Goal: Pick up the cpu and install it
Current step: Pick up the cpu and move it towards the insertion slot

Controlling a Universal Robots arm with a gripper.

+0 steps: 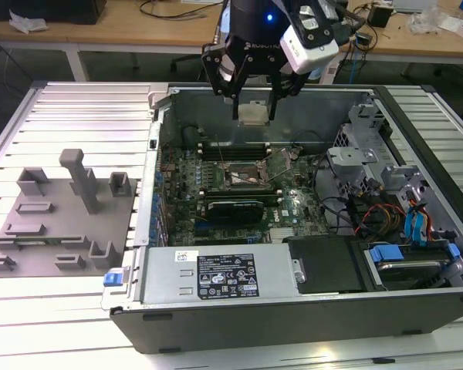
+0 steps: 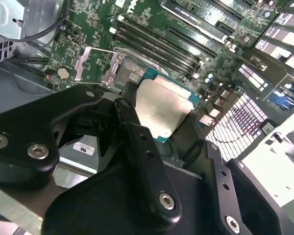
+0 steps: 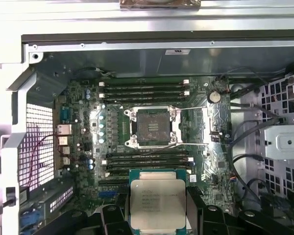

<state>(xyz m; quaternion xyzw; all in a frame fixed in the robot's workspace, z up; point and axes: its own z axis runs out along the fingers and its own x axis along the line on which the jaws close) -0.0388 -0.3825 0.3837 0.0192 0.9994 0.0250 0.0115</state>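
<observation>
1. In the exterior view, the gripper [image 1: 253,104] hangs over the far side of the open computer case [image 1: 293,308], its fingers pinching the cpu [image 1: 253,115] by two opposite edges. The chip is in the air, flat and level, well clear of the motherboard [image 1: 293,204]. The socket [image 1: 243,179] lies uncovered on the board, nearer the camera than the chip. On the exterior view's left, a grey plate of blocks and posts [image 1: 54,223] lies beside the case.

2. In the second wrist view, the black fingers [image 2: 132,122] close on either side of the cpu [image 2: 162,106], whose silver top faces the camera with a thin green rim at its edges. The gripper [image 2: 164,120] holds it above the board. The socket [image 2: 125,68], its metal frame swung open, shows partly past the chip's edge.

3. In the first wrist view, the cpu [image 3: 158,203] sits squarely between the fingertips of the gripper [image 3: 158,218], clamped on both sides. The socket [image 3: 153,127] is bare and apart from the chip. A bank of memory slots [image 3: 147,159] lies between them.
</observation>
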